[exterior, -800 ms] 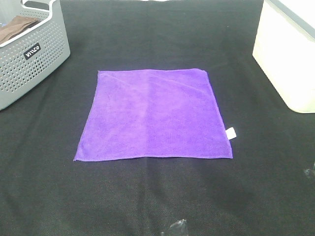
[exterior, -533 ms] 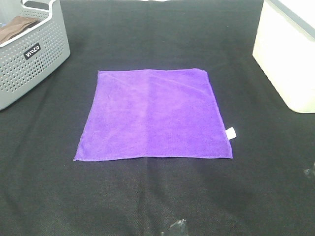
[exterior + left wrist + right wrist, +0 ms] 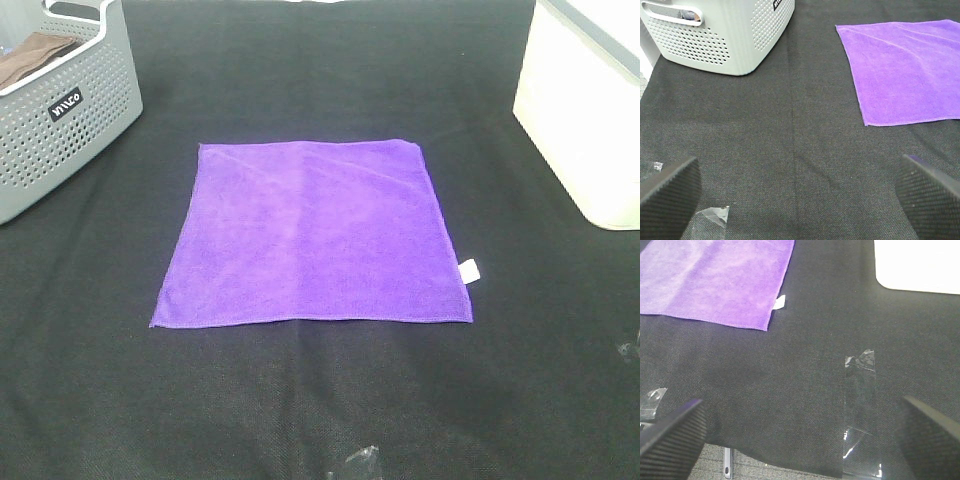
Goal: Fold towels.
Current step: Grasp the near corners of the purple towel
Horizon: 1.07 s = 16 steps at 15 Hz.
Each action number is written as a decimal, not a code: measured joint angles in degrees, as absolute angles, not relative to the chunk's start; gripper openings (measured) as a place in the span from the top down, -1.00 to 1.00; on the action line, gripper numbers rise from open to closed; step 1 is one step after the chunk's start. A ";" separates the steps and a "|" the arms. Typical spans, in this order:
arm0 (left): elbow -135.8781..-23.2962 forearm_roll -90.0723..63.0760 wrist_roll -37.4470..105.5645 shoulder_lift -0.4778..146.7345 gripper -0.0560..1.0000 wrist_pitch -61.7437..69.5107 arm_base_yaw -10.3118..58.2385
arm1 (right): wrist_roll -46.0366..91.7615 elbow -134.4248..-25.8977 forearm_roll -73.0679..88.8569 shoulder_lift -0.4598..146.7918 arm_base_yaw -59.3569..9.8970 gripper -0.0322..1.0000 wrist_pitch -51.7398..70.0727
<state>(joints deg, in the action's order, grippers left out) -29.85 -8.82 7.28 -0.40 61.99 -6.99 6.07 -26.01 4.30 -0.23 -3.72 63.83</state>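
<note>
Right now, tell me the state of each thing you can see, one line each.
towel: spread flat, unfolded
basket: upright, holding a cloth
brown cloth: bunched in the basket
white bin: upright, inside hidden
left hand: open, empty, off the towel
right hand: open, empty, off the towel

Flat purple towel, grey basket, gripper spread

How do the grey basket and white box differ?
The grey basket has perforated walls and a small label; the white box has plain smooth walls. The basket sits far left, the box far right. A brown cloth shows in the basket; the box's inside is hidden. Both stand on the black table cover, apart from the purple towel.
</note>
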 joint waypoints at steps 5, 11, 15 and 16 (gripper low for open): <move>-29.85 -8.82 7.28 -0.40 -0.98 61.99 -6.99 | 6.07 -26.01 3.21 -0.23 -3.72 -0.93 63.83; -29.85 -8.82 7.28 -0.40 -0.98 61.99 -6.99 | 6.07 -26.01 3.21 -0.23 -3.72 -0.93 63.83; -29.85 -8.82 7.28 -0.40 -0.98 61.99 -6.99 | 6.07 -26.01 3.21 -0.23 -3.72 -0.93 63.83; -29.85 -8.82 7.28 -0.40 -0.98 61.99 -6.99 | 6.07 -26.01 3.21 -0.23 -3.72 -0.93 63.83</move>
